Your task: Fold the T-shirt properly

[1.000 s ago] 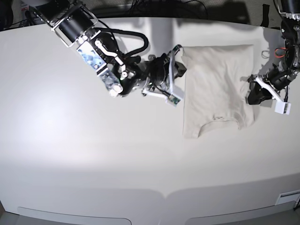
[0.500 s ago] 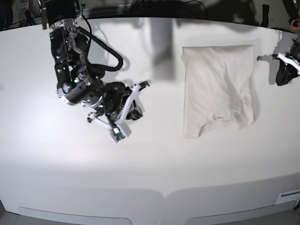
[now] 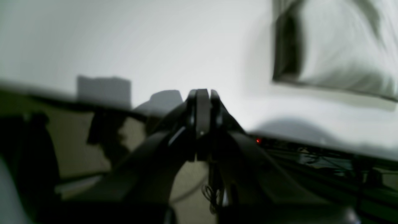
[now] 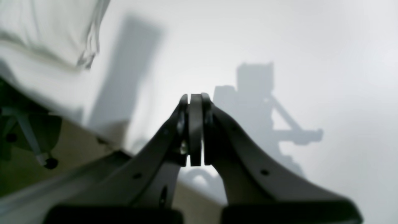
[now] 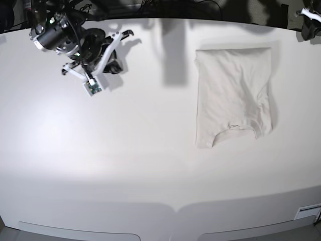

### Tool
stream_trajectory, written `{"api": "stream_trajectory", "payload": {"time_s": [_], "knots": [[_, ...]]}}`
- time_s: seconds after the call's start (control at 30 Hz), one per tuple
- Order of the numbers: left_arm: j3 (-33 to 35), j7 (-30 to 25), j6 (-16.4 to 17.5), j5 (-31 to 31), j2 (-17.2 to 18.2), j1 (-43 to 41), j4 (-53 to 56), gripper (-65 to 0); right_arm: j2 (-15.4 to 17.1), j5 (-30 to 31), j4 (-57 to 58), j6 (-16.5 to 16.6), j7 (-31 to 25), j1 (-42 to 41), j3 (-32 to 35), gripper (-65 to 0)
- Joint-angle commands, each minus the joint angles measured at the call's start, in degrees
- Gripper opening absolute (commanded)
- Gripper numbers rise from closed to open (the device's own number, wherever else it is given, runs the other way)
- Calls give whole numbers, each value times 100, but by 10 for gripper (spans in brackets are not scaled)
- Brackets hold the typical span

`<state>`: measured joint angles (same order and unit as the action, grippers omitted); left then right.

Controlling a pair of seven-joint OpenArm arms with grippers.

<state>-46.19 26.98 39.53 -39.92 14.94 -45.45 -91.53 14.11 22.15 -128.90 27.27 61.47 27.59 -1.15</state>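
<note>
The pale beige T-shirt (image 5: 233, 95) lies folded into a tall rectangle on the right half of the white table, neck opening toward the front edge. Nothing touches it. My right gripper (image 5: 128, 33) hangs shut and empty over the far left of the table, well away from the cloth. In the right wrist view its fingers (image 4: 195, 124) are pressed together, with the T-shirt (image 4: 46, 28) blurred at the upper left. My left gripper (image 5: 306, 15) shows only at the far right corner. In the left wrist view it is shut (image 3: 202, 93) with nothing in it, and the T-shirt (image 3: 335, 46) lies off to the upper right.
The white table (image 5: 150, 165) is curved at the front, with a small label (image 5: 307, 212) at its front right edge. Dark cables and equipment run along the back edge behind both arms.
Both arms have drawn away from the T-shirt: the right one swung left and back to the far left corner, the left one retreated to the far right corner. The shirt has not moved.
</note>
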Motion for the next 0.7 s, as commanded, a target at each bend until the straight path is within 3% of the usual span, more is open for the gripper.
{"api": "stream_trajectory", "payload": {"time_s": [0.0,0.1,0.27,0.37,0.53,0.67], "knots": [[-136,-136,47,-101,-13,-190,-83,-650,17,57,-234,7,-46,208,-101,-650],[-221,-223,47,166,-280,-470,-83,-650,17,52,-404,9,-35,894,-361,-650],[-219,-577,47,1526,-879,-614,-66,-650,15,52,-249,11,-173,1862,-739,-650],[-210,-723,47,1895,-1158,-614,76,-650,15,50,74,13,-348,2374,-885,-650],[-208,-782,47,2166,-1174,-610,898,-650,15,-157,896,15,-1187,3185,-918,-650],[-208,-1707,47,2702,-994,-608,1886,-650,15,-313,1788,13,-1784,3530,-918,-650]]}}
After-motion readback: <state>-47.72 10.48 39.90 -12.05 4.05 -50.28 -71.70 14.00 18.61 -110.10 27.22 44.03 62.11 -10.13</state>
